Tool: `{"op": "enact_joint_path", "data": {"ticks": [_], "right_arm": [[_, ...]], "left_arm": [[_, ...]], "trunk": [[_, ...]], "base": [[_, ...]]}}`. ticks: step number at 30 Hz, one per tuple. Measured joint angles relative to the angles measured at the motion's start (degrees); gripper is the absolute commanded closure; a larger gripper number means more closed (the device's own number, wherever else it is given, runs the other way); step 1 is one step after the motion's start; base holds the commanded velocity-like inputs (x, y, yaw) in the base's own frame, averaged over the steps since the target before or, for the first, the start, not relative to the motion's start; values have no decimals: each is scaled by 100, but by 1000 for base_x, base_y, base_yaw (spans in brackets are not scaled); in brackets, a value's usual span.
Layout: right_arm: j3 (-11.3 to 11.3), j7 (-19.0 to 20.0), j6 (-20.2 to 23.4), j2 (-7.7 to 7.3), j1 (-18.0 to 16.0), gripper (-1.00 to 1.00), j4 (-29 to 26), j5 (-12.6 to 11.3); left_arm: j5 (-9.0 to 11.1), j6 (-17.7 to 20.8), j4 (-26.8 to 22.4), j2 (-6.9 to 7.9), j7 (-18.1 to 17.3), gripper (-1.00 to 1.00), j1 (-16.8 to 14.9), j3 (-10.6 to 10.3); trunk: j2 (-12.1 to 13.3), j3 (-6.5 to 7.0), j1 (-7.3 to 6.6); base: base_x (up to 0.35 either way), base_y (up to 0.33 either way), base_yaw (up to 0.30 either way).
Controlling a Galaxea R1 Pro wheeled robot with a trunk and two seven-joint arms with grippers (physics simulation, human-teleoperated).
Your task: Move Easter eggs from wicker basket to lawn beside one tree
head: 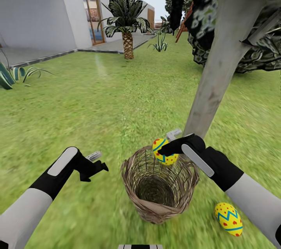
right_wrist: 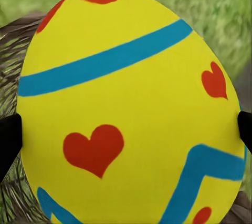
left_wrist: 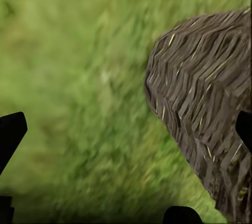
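**A:** Right gripper (head: 168,144) status?

**B:** Clamped on a yellow egg with blue zigzag bands and red hearts (head: 164,152), held above the far rim of the round brown open-weave wicker basket (head: 159,208). In the right wrist view the held egg (right_wrist: 131,108) sits between the two dark fingertips (right_wrist: 9,140), one at each side of it, with basket weave and grass behind.

**A:** Left gripper (head: 98,162)?

**B:** Holding nothing, hovering over the short mottled green lawn (head: 97,105), to the left of the basket and apart from it. Its wrist view has the basket's woven wall (left_wrist: 210,113) close by on grass, with dark fingertips (left_wrist: 10,134) spread wide at the edges. Jaws parted.

**A:** Other eggs?

**B:** A second yellow egg with blue zigzag and red dots (head: 228,219) lies on the grass just right of the basket, under the right forearm. The visible basket interior looks dark and bare; can't tell where the third egg is.

**A:** Tree?

**B:** A straight pale grey trunk (head: 222,62) meets the ground just behind the basket, right of centre, with dark blackish foliage (head: 203,19) above. The grounded egg is well in front of its base. Farther back: a scaly brown palm (head: 127,27) and a white house (head: 39,11).
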Motion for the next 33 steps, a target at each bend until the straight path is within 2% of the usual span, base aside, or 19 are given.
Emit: {"op": "enact_joint_path", "data": {"ticks": [4, 6, 14, 18, 22, 27, 33], "right_arm": [[6, 0, 8, 5, 1, 100, 1, -47], [1, -5, 11, 0, -1, 100, 1, 29], [5, -5, 11, -4, 2, 100, 1, 29], [0, -5, 19, -4, 2, 100, 1, 26], [2, -5, 20, -3, 2, 100, 1, 6], [-1, -5, 30, -5, 7, 100, 9, 1], [-4, -10, 32, -21, 9, 100, 48, 29]], "left_arm": [[-2, 1, 8, -1, -5, -100, 0, 1], [-2, 1, 9, -1, -5, -100, 0, 1], [-3, 1, 22, -1, -13, -100, 0, 66], [-2, 1, 25, -1, -14, -100, 0, 79], [-3, 1, 26, -1, -14, -100, 0, 80], [-2, 0, 28, -3, -14, -100, -2, 85], [-2, 0, 36, -3, -14, -100, -1, 82]], "trunk": [[5, 89, -10], [8, 133, -13], [19, 310, -33], [35, 398, -52], [195, 470, -139], [395, 574, -249], [636, 704, -380]], "base": [[-52, 0, 0], [-274, 0, 0], [-320, 0, 0], [-74, 0, 0], [-4, 0, -48], [0, 0, -249], [-170, 0, -270]]}}
